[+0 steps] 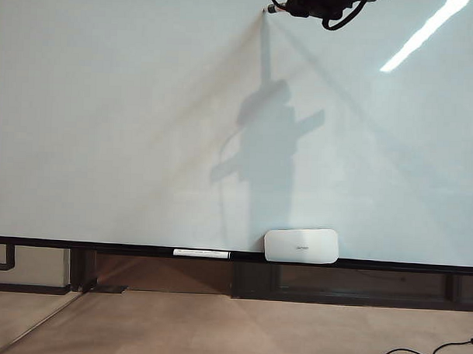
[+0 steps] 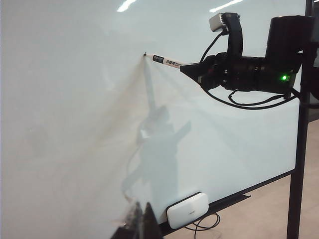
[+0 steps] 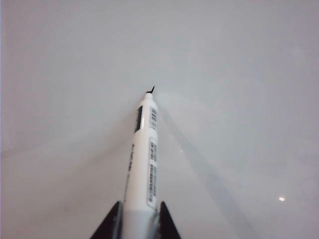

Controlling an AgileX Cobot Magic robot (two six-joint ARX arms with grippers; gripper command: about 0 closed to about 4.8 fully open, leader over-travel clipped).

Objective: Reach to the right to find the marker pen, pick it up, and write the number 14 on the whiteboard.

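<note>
You had the very large glossy pale bluish-white whiteboard (image 1: 130, 111) filling nearly the whole exterior view, and no stroke of the 14 showed on it yet beyond a tiny black tick at the nib in the right wrist view. The right gripper (image 2: 192, 69) was up near the top of the exterior view, its jaws clenched on the white-barrelled, label-wrapped marker pen (image 3: 144, 154), whose black tip met the surface. The left gripper (image 2: 139, 221) hung back low, only its dark tips in view, its jaws shut on nothing.

Your risks, as I judged them:
- Starting so high left little room above in the exterior view, so the digits could run out of it.
- The pen was held near its tail, so pressure might tilt or slip it, breaking the line.
- A downward stroke carried too far might reach the small white rounded-rectangle eraser (image 1: 302, 246) and the slim white spare pen (image 1: 201, 253) on the black bottom rail (image 1: 63, 243).
</note>
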